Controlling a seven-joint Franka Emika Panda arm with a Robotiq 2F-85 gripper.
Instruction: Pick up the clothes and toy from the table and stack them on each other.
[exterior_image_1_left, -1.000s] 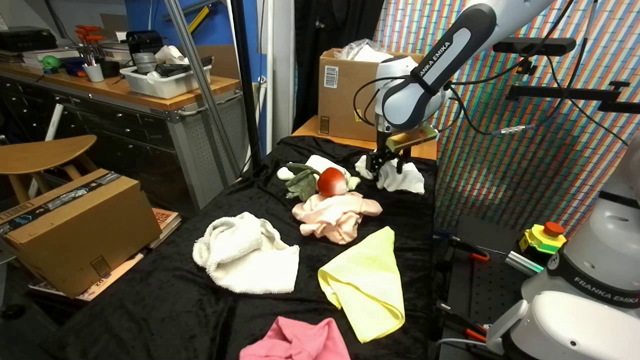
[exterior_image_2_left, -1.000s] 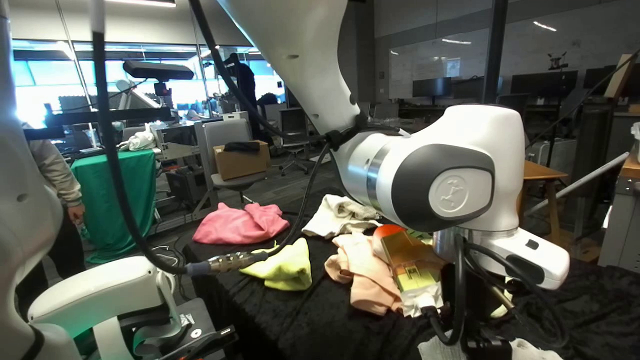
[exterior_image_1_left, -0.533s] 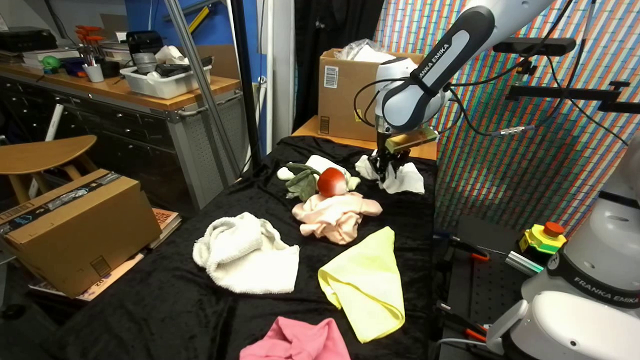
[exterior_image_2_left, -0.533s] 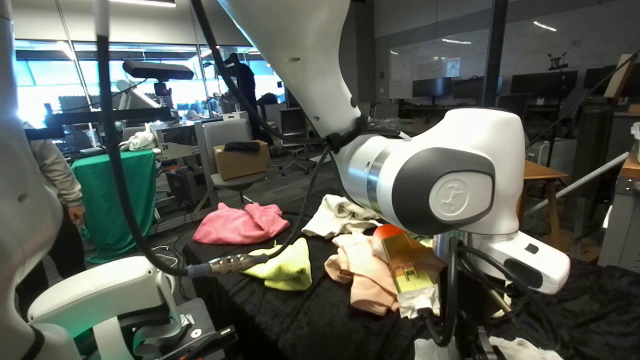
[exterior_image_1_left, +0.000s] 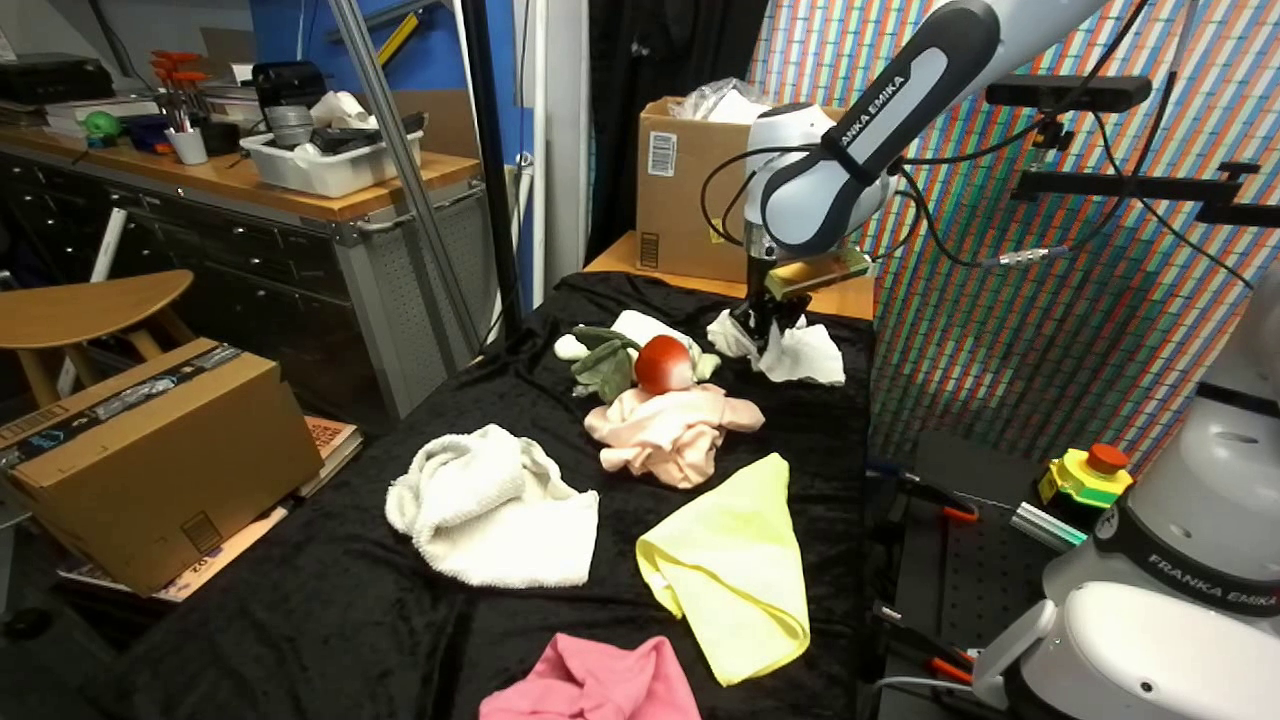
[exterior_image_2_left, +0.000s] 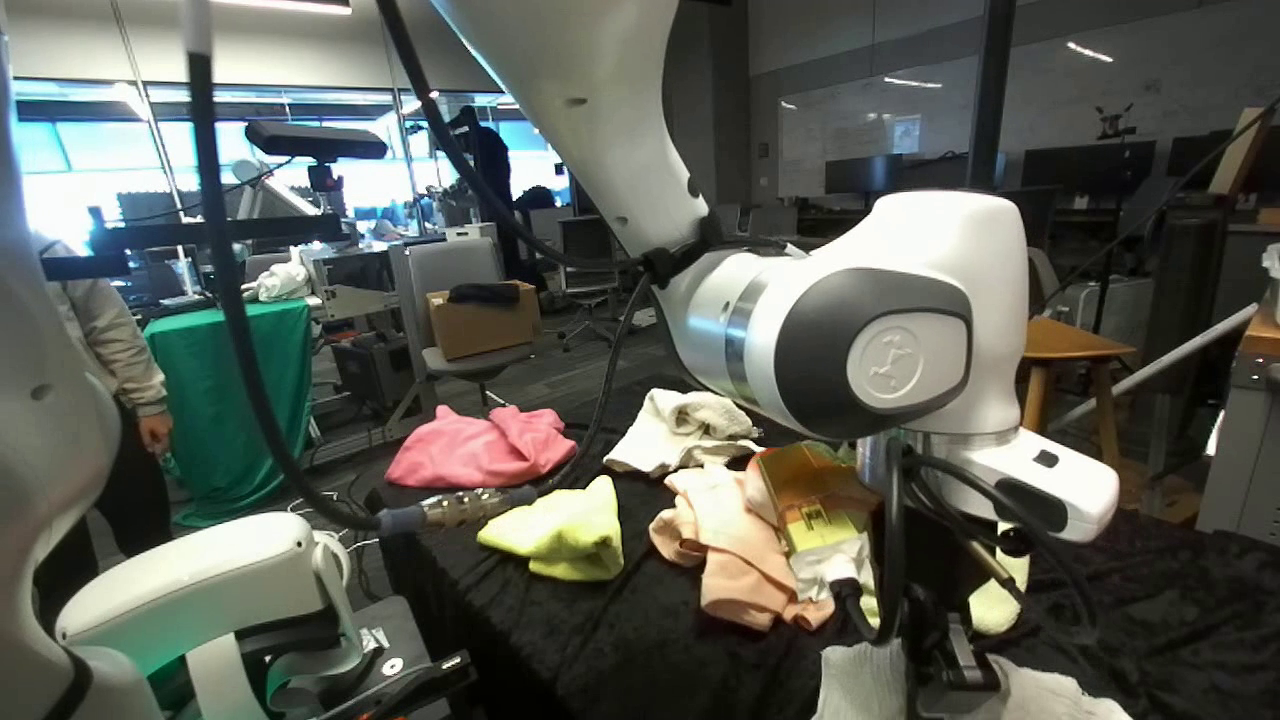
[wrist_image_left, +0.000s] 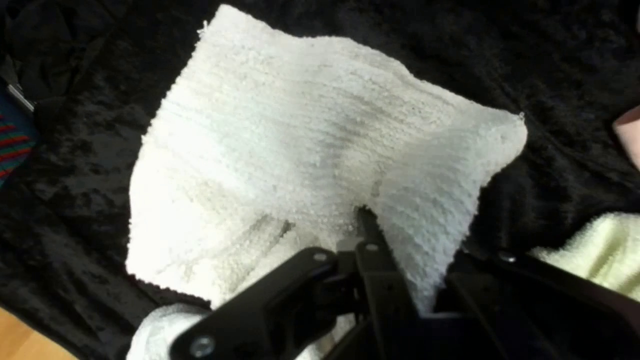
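On the black table (exterior_image_1_left: 350, 600), the gripper (exterior_image_1_left: 766, 340) is pinching a white cloth (wrist_image_left: 310, 135)

In an exterior view, the white cloth is lying at a far corner of the table, in front of a carton (exterior_image_1_left: 690, 200). In the wrist view, it is showing a fluffy surface with fine ribs, wavy edges and a loose thread at one corner. Its left part is shining so brightly that the texture is getting lost. Most of the cloth is spreading over the table, but a fold is rising to the gripper. The fingers (wrist_image_left: 382, 285) are standing nearly together, and they are holding this fold between them; one tip is disappearing into the cloth.

Near the white cloth, the red toy (exterior_image_1_left: 660, 362) is touching a crumpled peach cloth (exterior_image_1_left: 670, 435); whether it is resting on it or just behind it, I cannot tell. The toy is looking round and smooth, with a paler patch low on one side. Beside it, a soft grey-green piece (exterior_image_1_left: 605, 368) is lying.

Farther from the gripper, a cream cloth (exterior_image_1_left: 500, 530) is lying partly rolled, a yellow cloth (exterior_image_1_left: 735, 570) is lying folded over, and a pink cloth (exterior_image_2_left: 480, 450) is forming a loose heap.
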